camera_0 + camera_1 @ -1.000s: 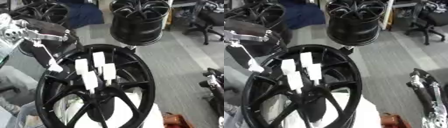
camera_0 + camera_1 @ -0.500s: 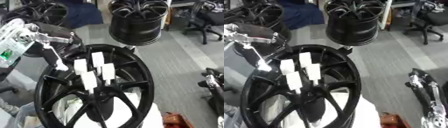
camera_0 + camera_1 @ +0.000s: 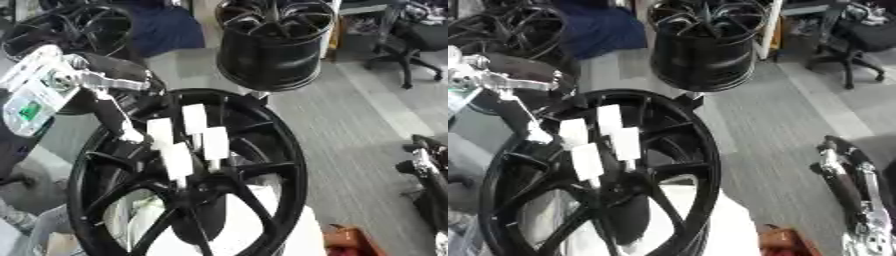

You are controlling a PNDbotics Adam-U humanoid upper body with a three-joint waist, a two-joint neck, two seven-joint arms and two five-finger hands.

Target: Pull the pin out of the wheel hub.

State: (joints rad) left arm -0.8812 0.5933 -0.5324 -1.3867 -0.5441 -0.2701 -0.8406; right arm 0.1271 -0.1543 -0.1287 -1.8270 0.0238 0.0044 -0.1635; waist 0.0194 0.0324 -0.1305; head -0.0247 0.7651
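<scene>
Left fingers: my left hand [image 3: 112, 107] reaches down from the upper left, its dark fingers [image 3: 122, 125] extended, not curled round anything I can see, white tips by the rim.
Contact: fingertips look to be at or just over the upper-left rim of the big black spoked wheel hub [image 3: 188, 175]; I cannot tell whether they touch.
Pins: four white flat-headed pins [image 3: 185, 140] stand clustered at the hub centre, just beside my fingertips, none held.
Right hand: my right hand [image 3: 846, 185] hangs at the right edge, well apart from the hub; fingers I cannot tell.
Progress: I judge nothing pulled yet; reaching a pin, pinching it and drawing it out all remain.
Surroundings: a second black wheel [image 3: 276, 42] stands behind the hub.
</scene>
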